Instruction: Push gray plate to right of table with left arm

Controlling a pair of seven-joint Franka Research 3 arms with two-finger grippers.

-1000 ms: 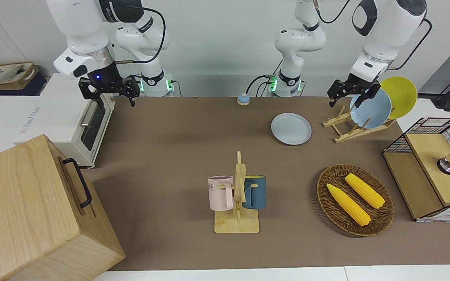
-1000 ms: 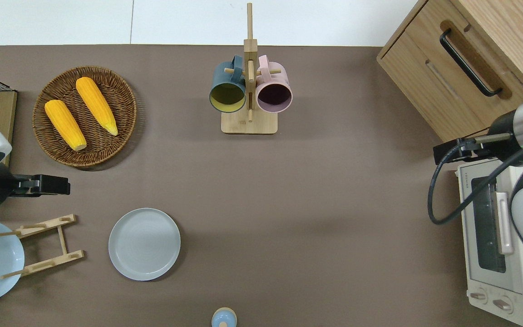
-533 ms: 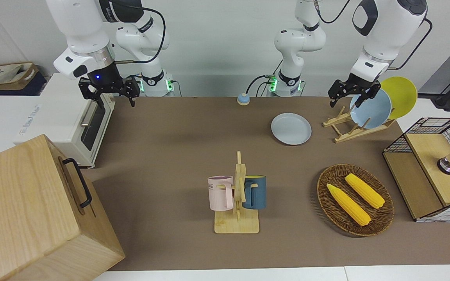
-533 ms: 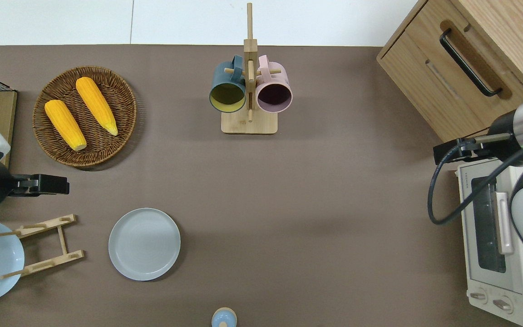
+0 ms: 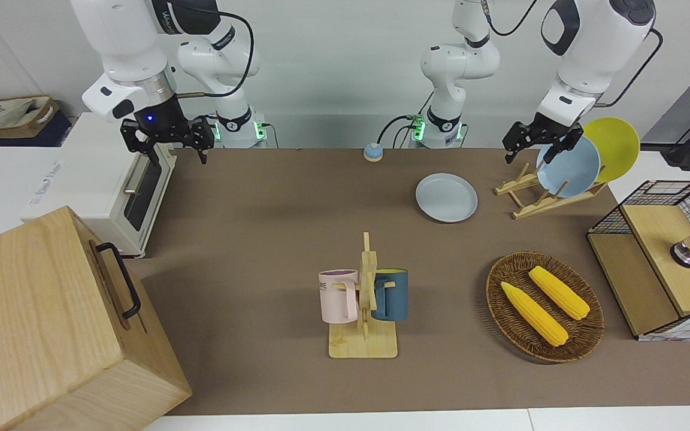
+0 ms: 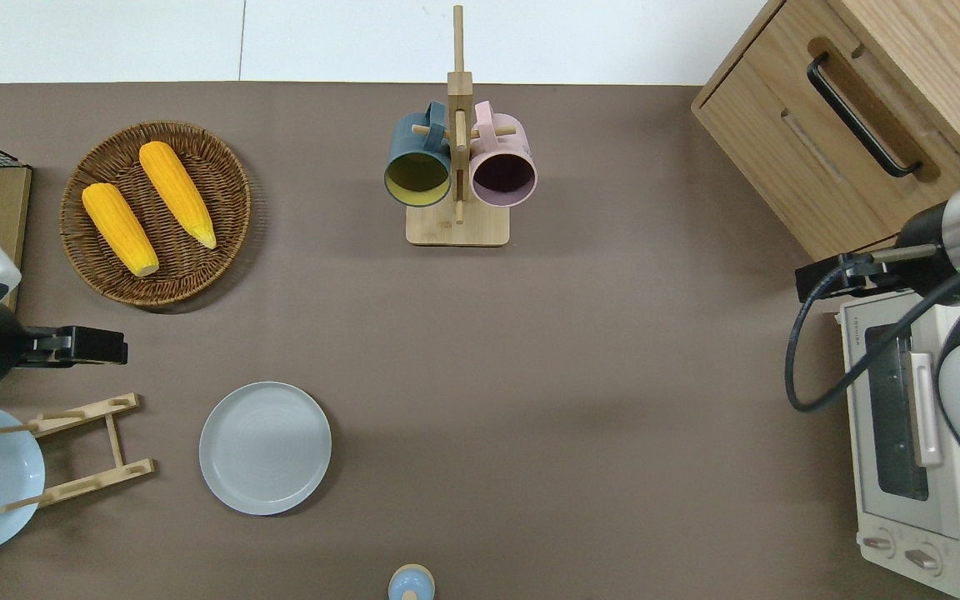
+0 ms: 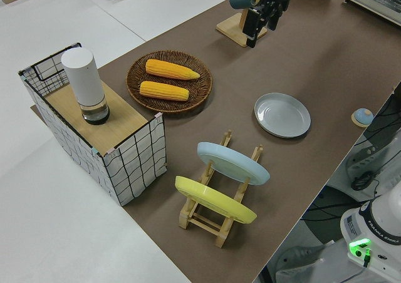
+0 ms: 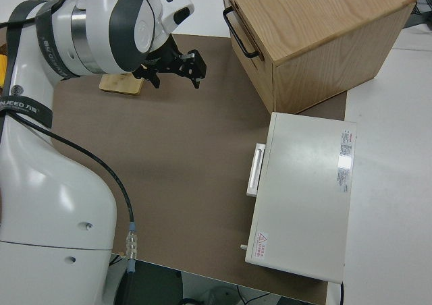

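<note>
Left gripper [image 6: 105, 347], fingers spread, hovers over bare table [image 6: 530, 350] w/ gray plate [image 6: 265, 447] toward right arm's end, nearer robots.

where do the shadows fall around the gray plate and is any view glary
Overhead view: the round pale gray plate casts a soft shadow along its rim toward the right arm's end of the brown table. Front view: even, soft light, no glare on the plate.
</note>
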